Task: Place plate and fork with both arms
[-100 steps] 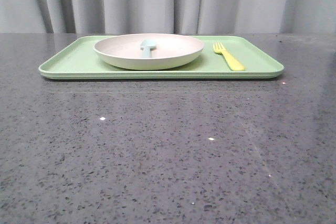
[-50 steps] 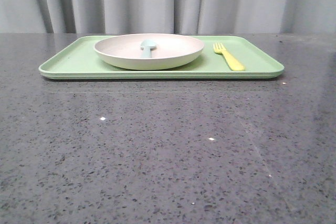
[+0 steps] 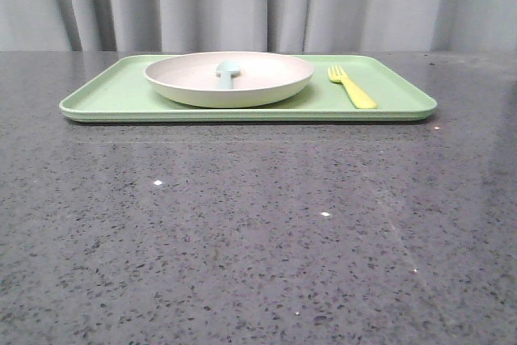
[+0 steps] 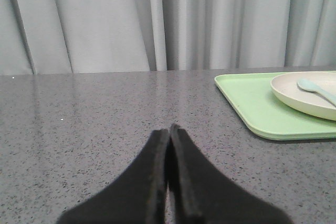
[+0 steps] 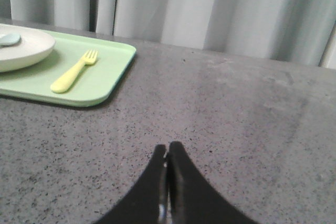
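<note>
I read the plate [image 3: 229, 78] sitting on the green tray [image 3: 105, 101], near its middle, with a pale blue spoon [image 3: 227, 73] lying in it. The yellow fork [image 3: 351, 86] lies flat on the same tray, just beside the plate toward the tray's right end. That layout fits either a finished setting or one waiting to be lifted off, and I can't settle which from here.

My left pincer [image 4: 169, 182] is pressed together, holding nothing, low over the tabletop [image 3: 258, 232] off the tray's left end. My right pincer [image 5: 167, 187] is likewise pressed together and empty, off the tray's right end.

My worries: the plate is shallow, smooth and matte with a rounded rim, so a pinch on the edge could slip or tip it and send the spoon sliding. The fork is thin plastic lying flat, leaving little to get under; a misjudged descent could scrape the tray or flick it away. The tray looks light on polished speckled stone, so any sideways push may skate it.
</note>
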Robot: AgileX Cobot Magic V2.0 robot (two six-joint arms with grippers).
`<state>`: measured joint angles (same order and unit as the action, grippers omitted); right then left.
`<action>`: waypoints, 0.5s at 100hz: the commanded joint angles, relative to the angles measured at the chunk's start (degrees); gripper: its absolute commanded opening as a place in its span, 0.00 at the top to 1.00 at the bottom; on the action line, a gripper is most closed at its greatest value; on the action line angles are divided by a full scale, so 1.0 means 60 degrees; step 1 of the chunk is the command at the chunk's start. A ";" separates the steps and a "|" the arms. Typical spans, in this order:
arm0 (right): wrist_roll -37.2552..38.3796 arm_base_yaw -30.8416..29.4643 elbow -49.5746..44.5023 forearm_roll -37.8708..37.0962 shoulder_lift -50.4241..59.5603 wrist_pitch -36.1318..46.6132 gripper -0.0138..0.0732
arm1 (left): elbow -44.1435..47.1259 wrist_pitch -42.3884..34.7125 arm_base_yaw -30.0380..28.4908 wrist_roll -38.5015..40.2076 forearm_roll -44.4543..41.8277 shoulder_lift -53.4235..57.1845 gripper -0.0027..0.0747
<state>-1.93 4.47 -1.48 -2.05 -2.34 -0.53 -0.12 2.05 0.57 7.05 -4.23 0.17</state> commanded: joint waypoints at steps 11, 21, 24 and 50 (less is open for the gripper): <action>0.0006 -0.0043 0.0040 -0.0018 0.0747 0.0839 0.98 | 0.0135 -0.0809 0.0072 0.0067 0.0019 0.0271 0.99; 0.0006 -0.0043 0.0040 -0.0027 0.0716 0.0791 0.98 | 0.0135 -0.0809 0.0072 0.0067 0.0019 0.0271 0.99; 0.0006 -0.0043 0.0040 -0.0027 0.0716 0.0748 0.98 | 0.0135 -0.0809 0.0072 0.0067 0.0019 0.0271 0.99; 0.0006 -0.0043 0.0040 -0.0027 0.0716 0.0453 0.98 | 0.0135 -0.0809 0.0072 0.0067 0.0019 0.0271 0.99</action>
<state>-1.93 4.47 -1.48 -2.05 0.57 -1.75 -0.12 2.05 0.57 7.05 -4.23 0.17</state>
